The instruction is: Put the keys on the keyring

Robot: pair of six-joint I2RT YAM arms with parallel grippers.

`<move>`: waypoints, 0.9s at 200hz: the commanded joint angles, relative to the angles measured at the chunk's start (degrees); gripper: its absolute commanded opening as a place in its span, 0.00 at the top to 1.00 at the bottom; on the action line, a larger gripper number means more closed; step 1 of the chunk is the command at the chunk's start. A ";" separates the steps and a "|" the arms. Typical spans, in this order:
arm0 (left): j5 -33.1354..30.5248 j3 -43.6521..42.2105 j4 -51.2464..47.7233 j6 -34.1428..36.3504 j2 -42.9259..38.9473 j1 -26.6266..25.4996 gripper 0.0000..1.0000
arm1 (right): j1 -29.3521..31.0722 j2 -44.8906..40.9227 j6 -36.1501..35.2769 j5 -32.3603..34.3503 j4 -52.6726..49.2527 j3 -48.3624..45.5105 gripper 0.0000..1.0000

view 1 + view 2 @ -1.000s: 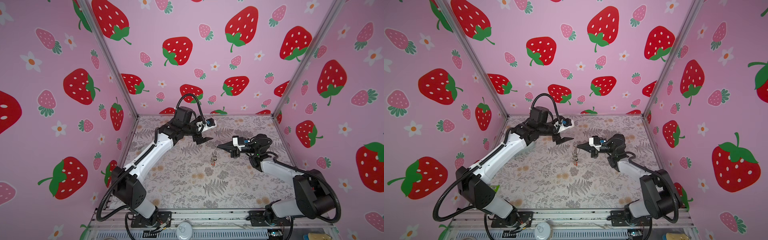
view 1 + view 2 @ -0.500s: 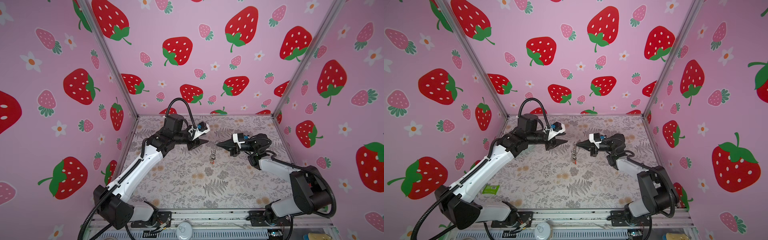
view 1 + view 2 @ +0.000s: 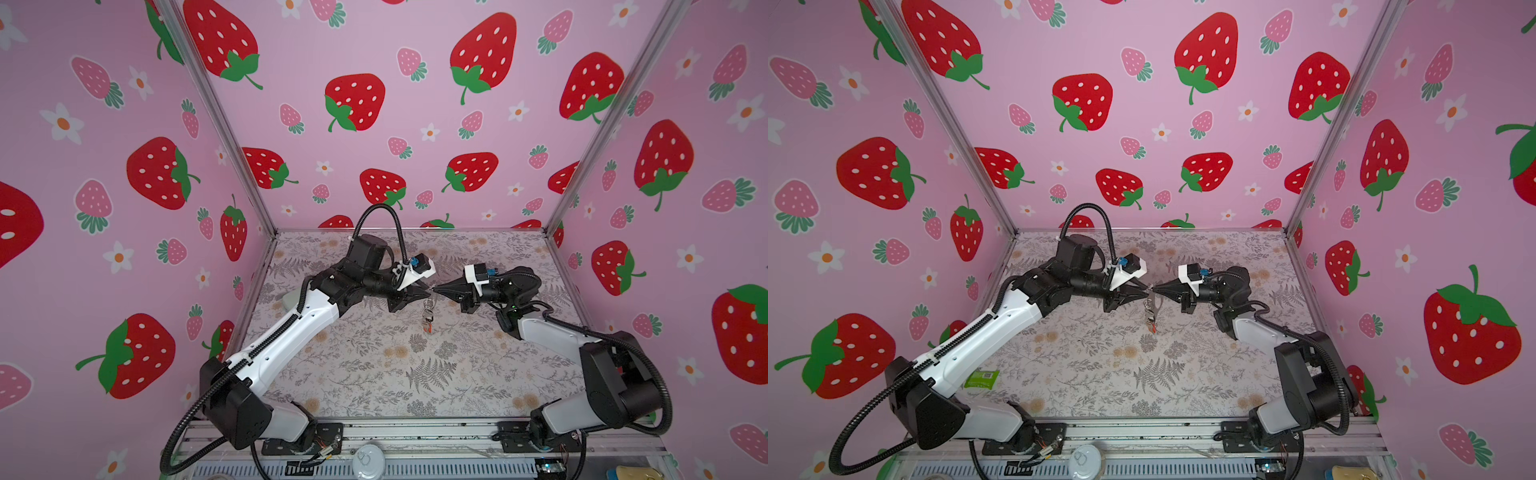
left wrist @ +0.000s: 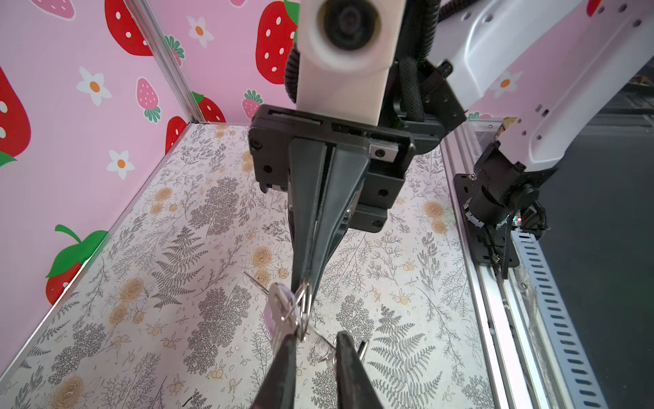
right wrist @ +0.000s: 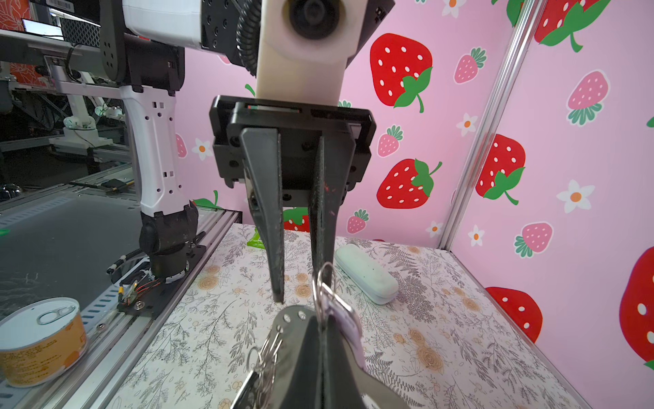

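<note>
Arms reach inward in both top views. The left gripper (image 3: 428, 292) and right gripper (image 3: 436, 288) meet tip to tip above the rear middle of the table (image 3: 374, 374). The keys (image 3: 427, 322) hang in a short bunch just below the two tips, a red tag lowest; whether they touch the table cannot be told. The same grouping shows again, with the keys (image 3: 1150, 321) under the tips and a green packet (image 3: 982, 379) lying beside the left arm's base.

Left wrist view: the left gripper (image 4: 315, 338) has its fingers (image 4: 283, 368) apart, a clear gap between them, gripping nothing that can be made out. A lilac key (image 4: 277, 315) lies against one fingertip. Opposite, the right gripper (image 4: 305, 283) has its fingers pressed together, pinching the keyring (image 4: 305, 299) at its very tip.

Right wrist view: the right gripper (image 5: 320, 318) is clenched on the keyring (image 5: 320, 283), which stands up from its tips. The keys (image 5: 263, 357) dangle to one side of the fingers and the lilac key (image 5: 348, 318) to the other. The left gripper (image 5: 300, 283) faces it, fingers parted, one finger just behind the keyring. A pale case (image 5: 366, 274) lies on the table, and a can (image 5: 40, 336) stands off its edge.
</note>
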 commanded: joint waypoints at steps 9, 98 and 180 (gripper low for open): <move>1.83 0.97 1.80 -0.71 0.44 0.00 0.78 | -0.40 -0.27 1.17 -0.31 1.37 1.62 1.00; 2.02 2.86 0.60 1.63 1.76 -0.26 0.93 | -0.49 0.78 1.74 0.30 1.29 2.01 1.00; 1.62 3.80 0.88 1.97 2.30 -0.89 0.89 | -0.36 1.14 1.70 0.49 1.48 1.84 1.00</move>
